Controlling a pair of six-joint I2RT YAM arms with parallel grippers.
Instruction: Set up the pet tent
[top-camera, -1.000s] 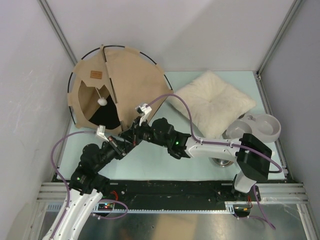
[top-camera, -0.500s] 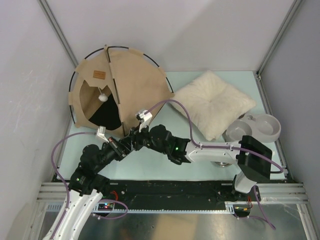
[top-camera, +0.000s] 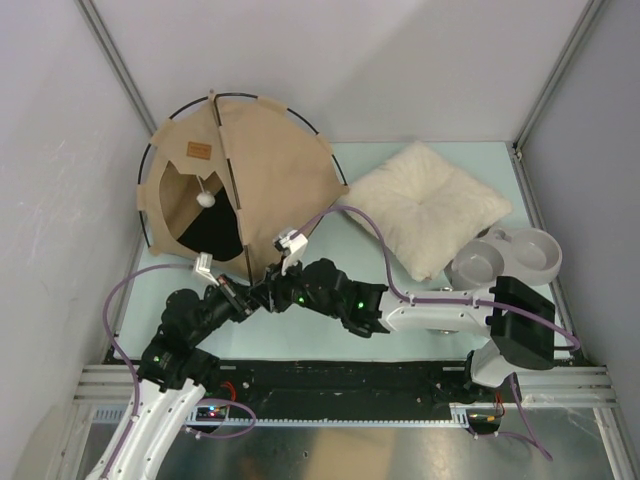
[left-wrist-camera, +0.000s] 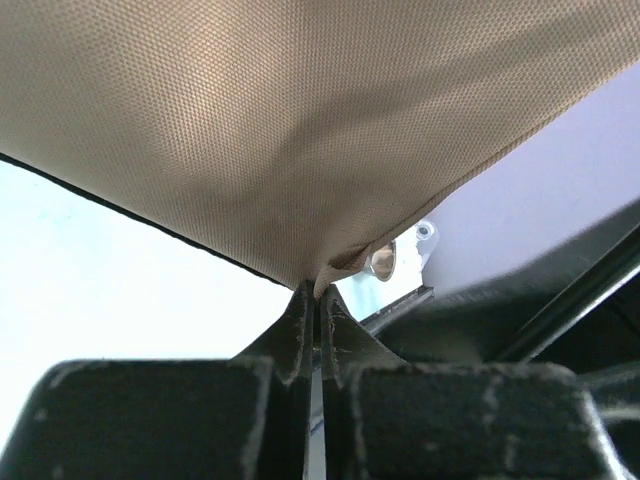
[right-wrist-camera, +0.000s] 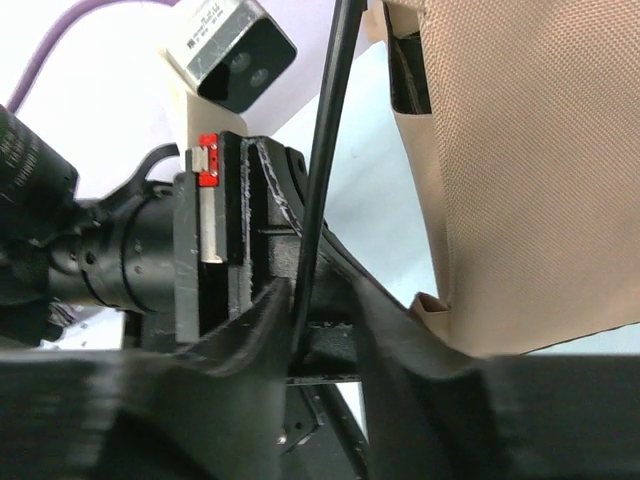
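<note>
At the far left corner of the bench: the tent, tan and standing up. On its side toward the left edge, a round door with a dark floor inside. In the door, a white pom-pom hanging down. Above the door, a small brown label.

Down at the tent's near corner, both grippers close together. Pinched tight in the left gripper: the tip of the tan cloth. Between the fingers of the right gripper: a thin black pole, close against one finger. Cannot tell if squeezed or loose.

Just beside the tent, near the far edge: a fluffy cream pillow, lying flat. By the right edge: a grey bowl with two dips.
</note>
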